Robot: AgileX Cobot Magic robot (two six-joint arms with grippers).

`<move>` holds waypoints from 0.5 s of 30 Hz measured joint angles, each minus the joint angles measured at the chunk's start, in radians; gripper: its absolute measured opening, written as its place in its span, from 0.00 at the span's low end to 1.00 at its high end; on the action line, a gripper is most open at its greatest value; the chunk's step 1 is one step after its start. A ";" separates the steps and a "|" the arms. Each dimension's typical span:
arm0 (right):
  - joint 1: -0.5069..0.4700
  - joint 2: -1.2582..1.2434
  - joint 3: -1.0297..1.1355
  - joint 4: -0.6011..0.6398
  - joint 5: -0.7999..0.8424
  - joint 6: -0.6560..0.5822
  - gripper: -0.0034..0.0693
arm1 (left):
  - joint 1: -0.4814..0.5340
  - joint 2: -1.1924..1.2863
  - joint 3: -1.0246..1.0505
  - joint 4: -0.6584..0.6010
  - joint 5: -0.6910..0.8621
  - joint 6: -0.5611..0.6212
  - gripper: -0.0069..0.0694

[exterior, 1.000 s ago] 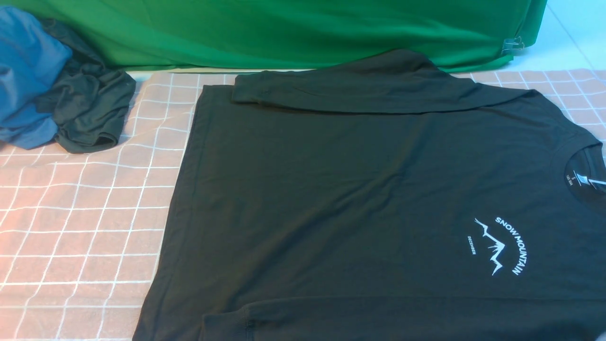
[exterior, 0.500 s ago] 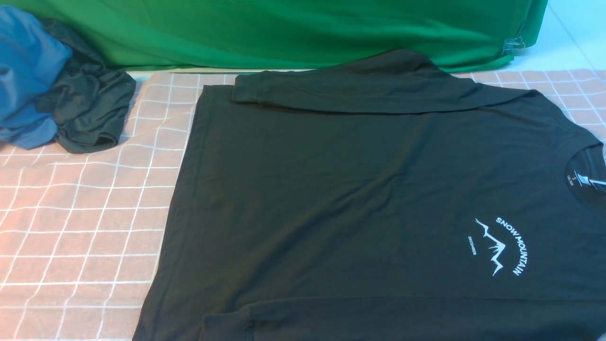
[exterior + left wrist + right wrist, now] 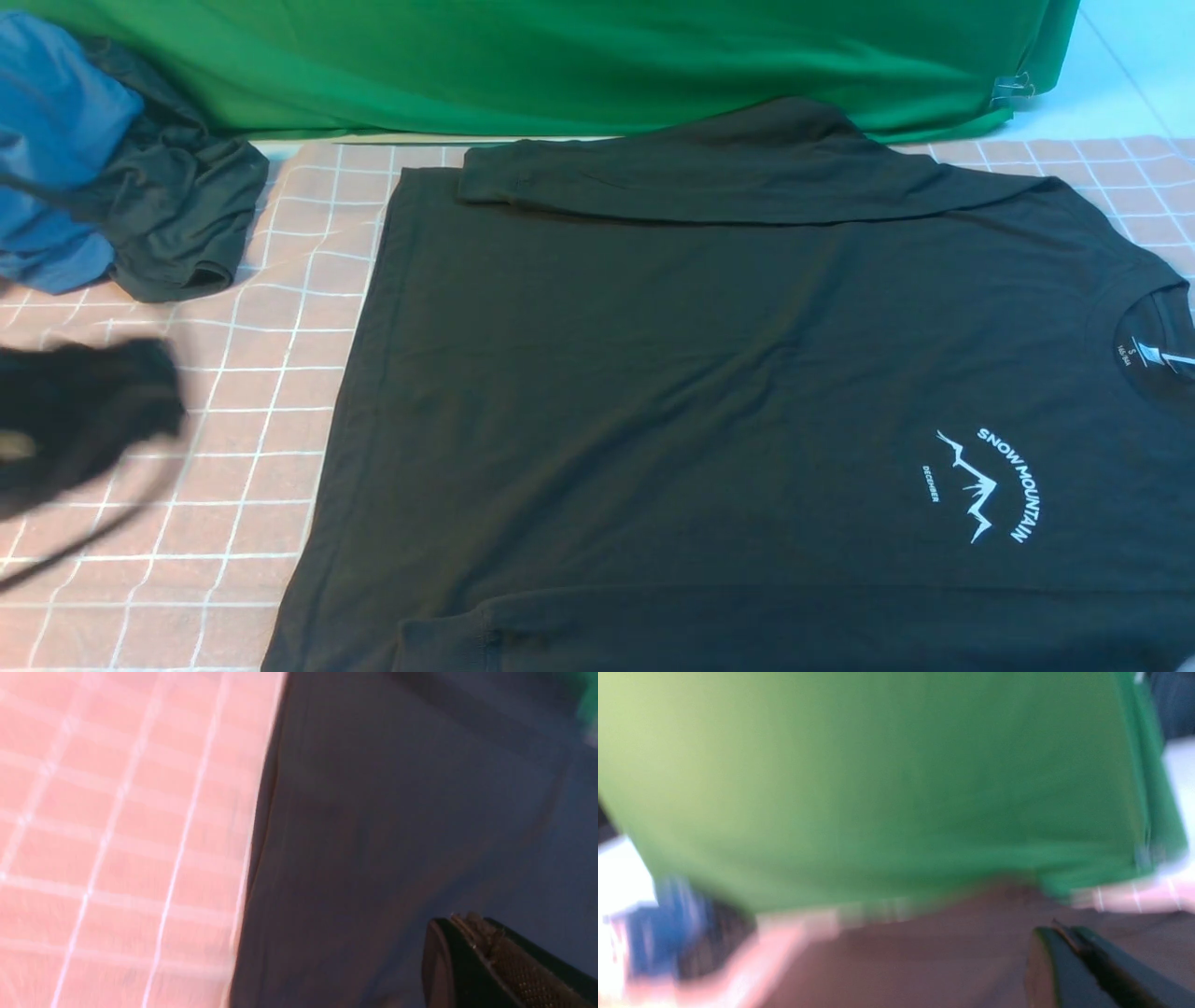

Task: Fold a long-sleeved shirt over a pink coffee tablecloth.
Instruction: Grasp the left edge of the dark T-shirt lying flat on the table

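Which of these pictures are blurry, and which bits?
Front view: sharp on the shirt and its logo, but a smeared dark blob, likely the left arm, sits at the left edge. Left wrist view: soft, with the tablecloth grid lines streaked. Right wrist view: worst, the green cloth a featureless smear and the blue garment barely readable.

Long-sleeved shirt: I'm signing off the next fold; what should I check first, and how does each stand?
1. The long-sleeved shirt lies flat on the pink coffee tablecloth: ok.
2. Its far sleeve is folded across the body: ok.
3. The left tool open for a grasp: not ok, shut.
4. The right tool open for a grasp: not ok, shut.
5. The bunched garments lie apart from it: ok.
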 joint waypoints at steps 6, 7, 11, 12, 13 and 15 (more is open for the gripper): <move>0.036 0.315 -0.151 0.006 0.360 -0.146 0.10 | -0.075 0.294 -0.005 -0.086 0.031 0.167 0.11; 0.040 0.355 -0.152 0.013 0.375 -0.160 0.10 | -0.113 0.326 -0.005 -0.086 0.030 0.161 0.11; 0.048 0.429 -0.152 0.041 0.381 -0.179 0.10 | -0.278 0.421 -0.006 -0.021 0.029 0.087 0.11; 0.048 0.446 -0.152 0.052 0.370 -0.181 0.10 | -0.345 0.456 -0.006 0.030 0.029 0.040 0.11; 0.048 0.449 -0.152 0.055 0.366 -0.181 0.10 | -0.378 0.475 -0.006 0.048 0.029 0.021 0.11; 0.048 0.452 -0.152 0.060 0.346 -0.184 0.10 | -0.442 0.517 -0.006 0.100 0.028 -0.022 0.11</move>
